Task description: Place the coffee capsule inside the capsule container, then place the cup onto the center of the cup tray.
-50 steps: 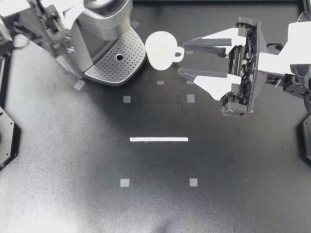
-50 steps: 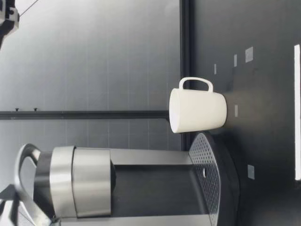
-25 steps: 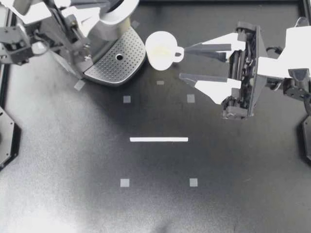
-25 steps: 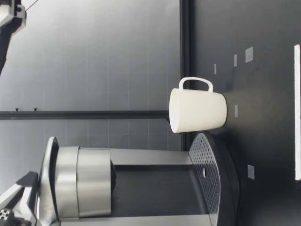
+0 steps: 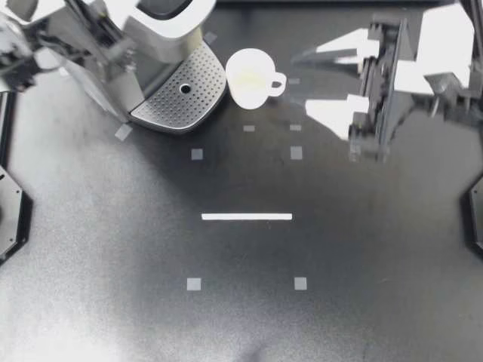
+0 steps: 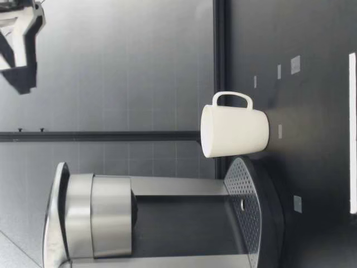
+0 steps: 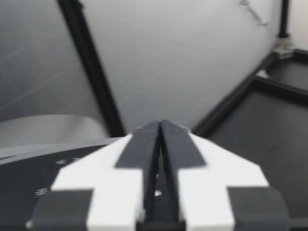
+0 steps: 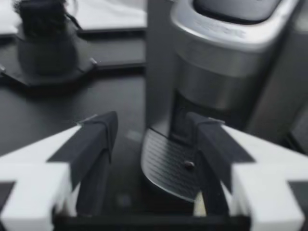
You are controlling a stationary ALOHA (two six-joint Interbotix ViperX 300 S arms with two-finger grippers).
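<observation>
The white cup [image 5: 251,78] stands upright on the black tabletop [image 5: 362,249], just beside the rim of the coffee machine's perforated cup tray [image 5: 170,102] — off the tray, not on it. Whether cup and rim touch I cannot tell. Its handle [image 5: 278,81] points away from the coffee machine [image 5: 162,34], toward the right tool [image 5: 302,83]. That tool comes in from the right with its two fingers spread wide and nothing between them. The tips are near the handle but apart from it, and the whole tool shows smeared in the top view.

In the low view the cup [image 6: 234,131] rests base-down on the tabletop with its mouth upward, and the handle [image 6: 232,97] is on the side away from the machine [image 6: 167,218]. The cup tray [image 6: 245,195] lies low beside the cup.

The right wrist view shows the right tool's fingers [image 8: 94,144] wide apart. The machine [image 8: 226,62] stands ahead of them, and its cup tray [image 8: 168,168] shows in the gap between the fingers.

The left arm [image 5: 45,34] is a blur on the side of the machine away from the cup, and its tool cannot be made out there. In the left wrist view the left tool [image 7: 160,126] has its fingers pressed together, holding nothing — it points toward a pale wall crossed by a black frame bar [image 7: 89,67].

A white tape line [image 5: 247,216] lies mid-tabletop, well apart from the cup, with small grey square marks [image 5: 197,154] around it.
</observation>
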